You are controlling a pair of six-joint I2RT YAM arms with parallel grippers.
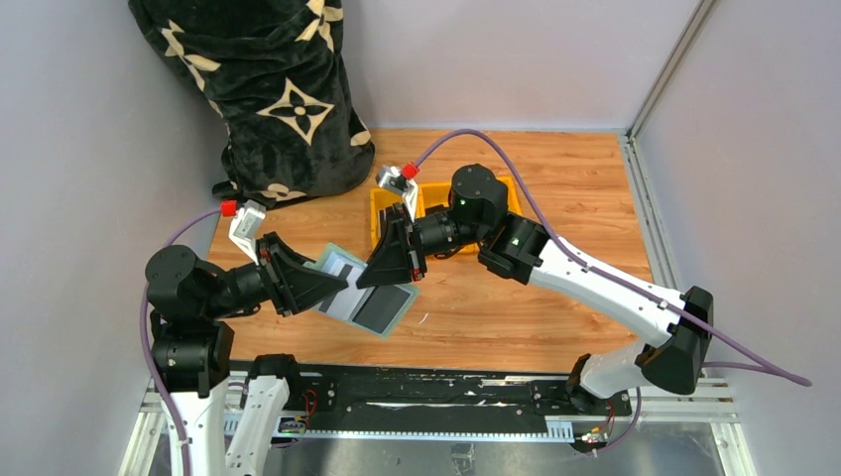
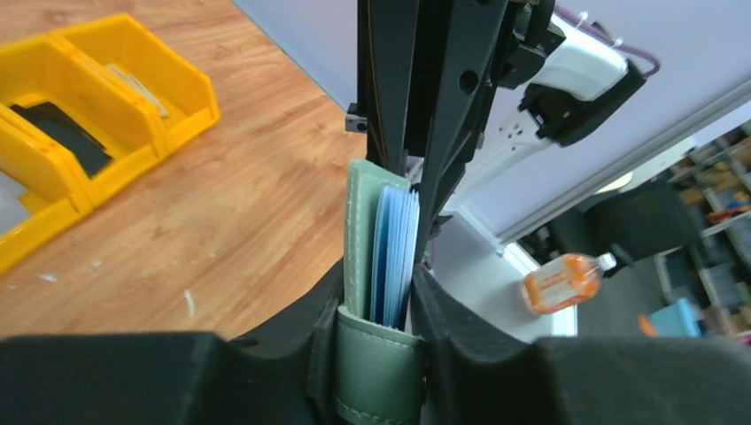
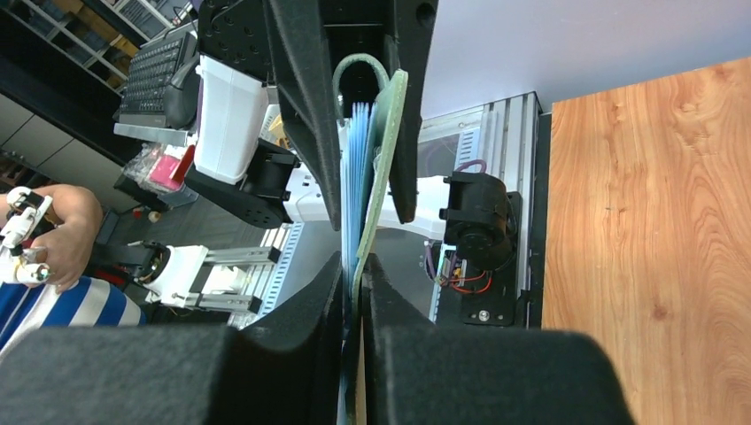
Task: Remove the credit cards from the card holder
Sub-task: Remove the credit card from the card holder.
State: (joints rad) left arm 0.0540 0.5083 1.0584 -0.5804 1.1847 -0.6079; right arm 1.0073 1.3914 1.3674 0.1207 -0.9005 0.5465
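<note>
The sage-green card holder [image 1: 369,300] hangs above the wooden table between both grippers, partly unfolded, with a dark face showing in one sleeve. My left gripper [image 1: 335,288] is shut on its folded spine [image 2: 381,354]. From the opposite side my right gripper [image 1: 399,270] is shut on a green cover flap [image 3: 383,150] together with the sleeves. Edge-on in the wrist views is a thin bluish-white stack [image 2: 396,248] [image 3: 356,177]. I cannot tell the credit cards from the sleeves in it. The jaws of the two grippers nearly meet.
A yellow three-compartment tray [image 1: 380,213] [image 2: 181,84] stands just behind the grippers, with a black item [image 2: 62,137] and a pale flat piece [image 2: 140,88] in it. A black patterned blanket [image 1: 268,89] fills the back left corner. Grey walls close both sides.
</note>
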